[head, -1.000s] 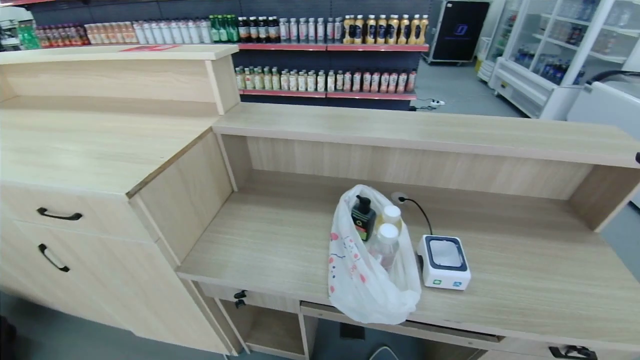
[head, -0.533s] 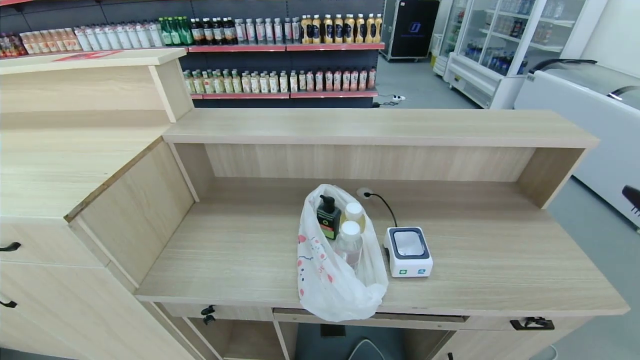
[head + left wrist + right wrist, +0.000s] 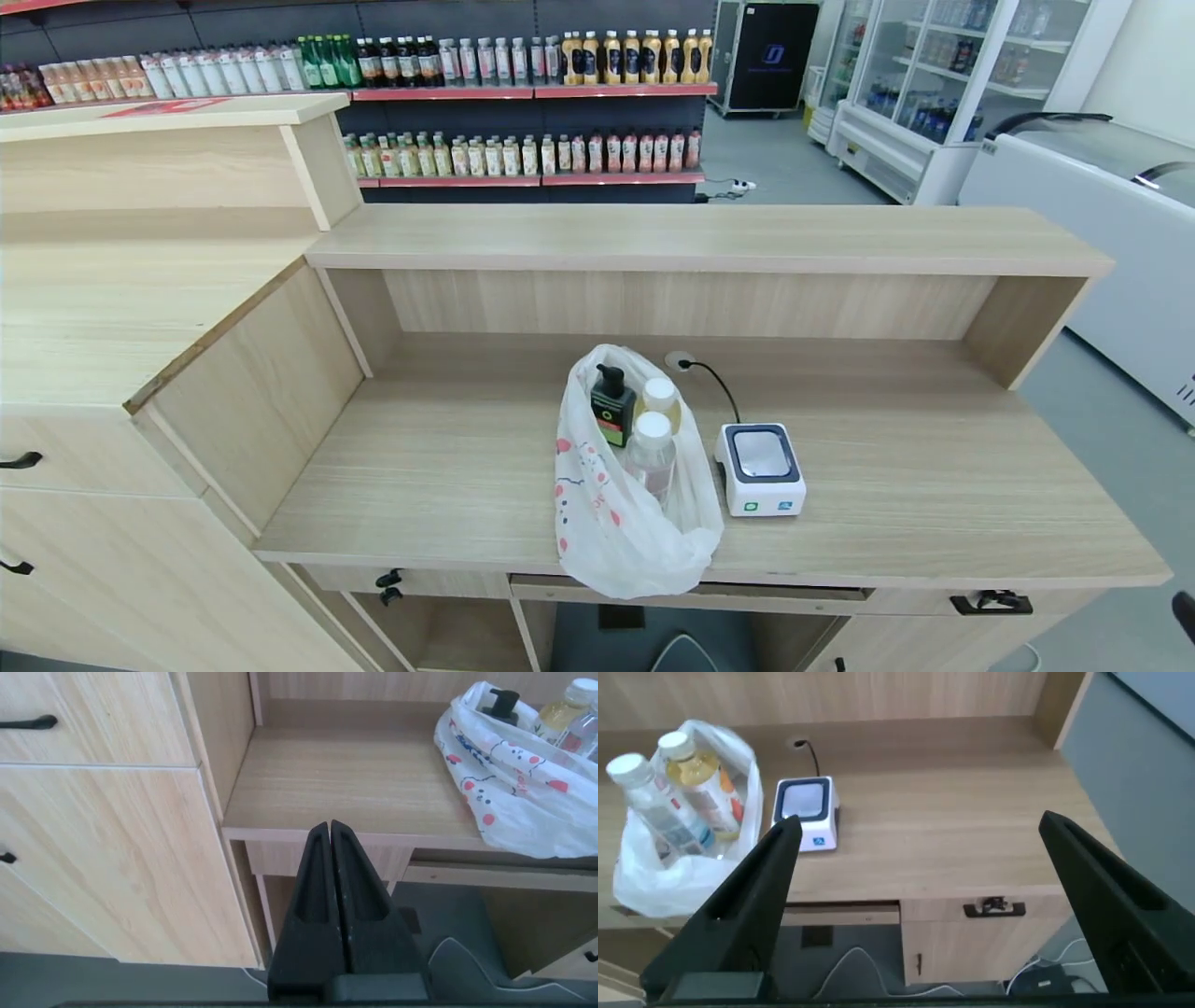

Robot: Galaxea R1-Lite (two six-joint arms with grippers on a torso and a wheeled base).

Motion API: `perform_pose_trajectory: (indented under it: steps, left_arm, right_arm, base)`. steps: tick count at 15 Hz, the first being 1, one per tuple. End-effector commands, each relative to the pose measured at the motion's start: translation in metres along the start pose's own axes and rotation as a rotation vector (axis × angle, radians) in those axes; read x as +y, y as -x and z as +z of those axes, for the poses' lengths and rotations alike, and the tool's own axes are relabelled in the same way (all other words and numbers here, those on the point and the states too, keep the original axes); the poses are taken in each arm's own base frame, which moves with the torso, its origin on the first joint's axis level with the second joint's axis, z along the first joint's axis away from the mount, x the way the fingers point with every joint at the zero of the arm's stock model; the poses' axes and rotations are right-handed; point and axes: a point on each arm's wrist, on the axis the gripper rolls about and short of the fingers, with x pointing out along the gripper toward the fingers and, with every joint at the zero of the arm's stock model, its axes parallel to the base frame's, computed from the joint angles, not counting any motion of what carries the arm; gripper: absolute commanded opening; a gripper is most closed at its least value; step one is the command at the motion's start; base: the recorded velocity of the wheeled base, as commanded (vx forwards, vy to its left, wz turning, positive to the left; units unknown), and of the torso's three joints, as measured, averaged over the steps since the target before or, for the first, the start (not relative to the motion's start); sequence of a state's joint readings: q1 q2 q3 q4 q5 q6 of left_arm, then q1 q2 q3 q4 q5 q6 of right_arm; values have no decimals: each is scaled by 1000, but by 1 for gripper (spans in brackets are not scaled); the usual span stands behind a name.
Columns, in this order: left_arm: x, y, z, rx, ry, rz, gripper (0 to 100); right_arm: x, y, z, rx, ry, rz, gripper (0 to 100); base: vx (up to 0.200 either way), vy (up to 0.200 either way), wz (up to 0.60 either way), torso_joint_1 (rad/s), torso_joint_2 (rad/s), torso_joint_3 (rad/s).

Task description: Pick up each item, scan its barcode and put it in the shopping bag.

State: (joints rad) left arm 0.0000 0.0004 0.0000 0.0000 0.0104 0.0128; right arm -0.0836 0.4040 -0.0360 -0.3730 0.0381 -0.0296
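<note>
The shopping bag [image 3: 625, 532] stood at the near middle of the counter [image 3: 934, 485], just left of the scanner [image 3: 759, 467], with a pump bottle [image 3: 612, 411] and two white-capped bottles [image 3: 651, 453] upright inside. I judged its thin plastic soft, slumping and bottom-heavy, best taken by the bunched rim. My left gripper [image 3: 332, 873] sat low off the counter's near left edge, fingers pressed together on nothing, and my right gripper [image 3: 922, 826] hung off the near right, spread wide and empty.

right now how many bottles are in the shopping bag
3, all upright in the shopping bag: black pump bottle on the robot's left, yellow drink bottle beside it, clear bottle in front. Others could be hidden lower down.
</note>
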Motion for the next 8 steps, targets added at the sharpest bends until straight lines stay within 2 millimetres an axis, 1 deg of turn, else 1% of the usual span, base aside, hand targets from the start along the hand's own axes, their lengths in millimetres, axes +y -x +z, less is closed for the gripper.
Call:
perform_pose_trajectory:
  steps: [1, 3, 8]
  left_arm:
    - [0, 0, 0, 0, 0, 0, 0]
    - [0, 0, 0, 0, -1, 0, 0]
    - [0, 0, 0, 0, -1, 0, 0]
  right_arm:
    - [1, 33, -31, -83, 7, 23, 100]
    - [0, 40, -37, -111, 6, 60, 100]
    - [0, 40, -40, -97, 4, 64, 100]
  base:
    - [0, 0, 0, 0, 0, 0]
    - [0, 0, 0, 0, 0, 0]
    - [0, 0, 0, 0, 0, 0]
